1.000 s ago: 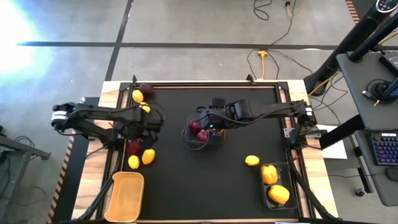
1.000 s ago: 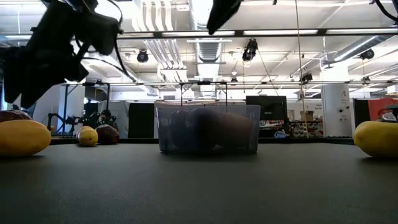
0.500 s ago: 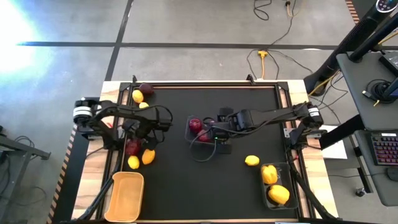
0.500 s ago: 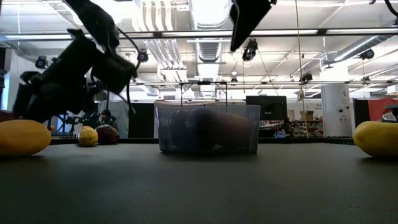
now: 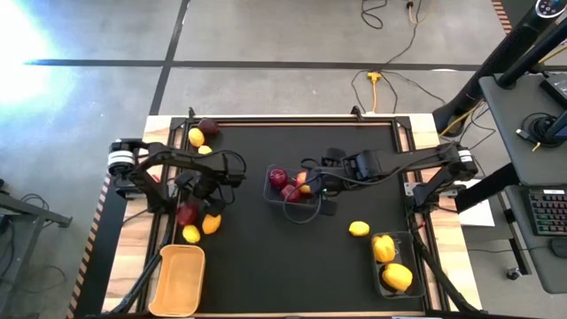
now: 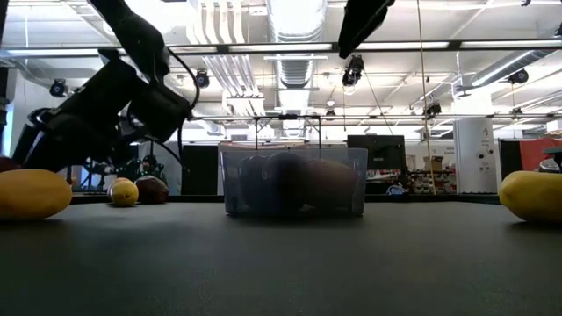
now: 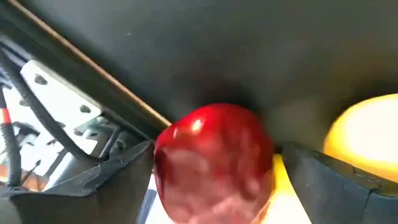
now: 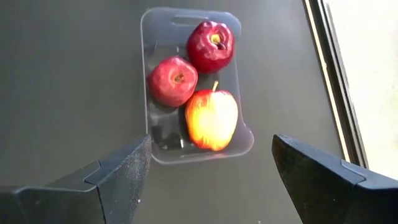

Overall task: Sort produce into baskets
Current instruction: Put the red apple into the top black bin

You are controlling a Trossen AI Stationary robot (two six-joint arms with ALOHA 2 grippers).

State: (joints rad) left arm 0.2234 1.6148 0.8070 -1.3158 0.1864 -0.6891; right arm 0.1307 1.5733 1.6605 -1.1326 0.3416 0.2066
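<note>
Fruit count first: the clear bin (image 8: 198, 87) mid-table holds three apples — two dark red (image 8: 211, 45) (image 8: 173, 80) and one red-yellow apple (image 8: 212, 118) with a thin stem, all nestled close together. That bin is thin see-through plastic with rounded corners, and in the low view it looks frosted, the fruit just dim shapes behind its wall. Over by the table's right near corner the dark bin (image 5: 393, 265) has two lumpy yellow peppers (image 5: 384, 247) (image 5: 397, 277) inside, and one oval lemon (image 5: 358, 229) sits loose on the mat just beside it. The yellow-orange bin (image 5: 180, 277) at the left near corner looks smooth and glossy. On the left side there's a cluster: a shiny red apple (image 7: 214, 163), with two yellow pieces (image 5: 190, 233) (image 5: 211, 222) right next to it. Farther back, near the far left corner, are a dark red fruit (image 5: 209, 128) and two more small yellow ones (image 5: 196, 136) (image 5: 205, 150). The left gripper (image 7: 214, 180) is down over that cluster with its fingers spread on either side of the red apple — close, but I can't tell whether they actually touch it. The yellow piece beside it crowds one finger. The right gripper (image 8: 208, 180) hangs above the clear bin, fingers spread wide, nothing between them. The mat (image 5: 266, 266) is matte black with a wooden border, and cables trail across the concrete floor beyond.
</note>
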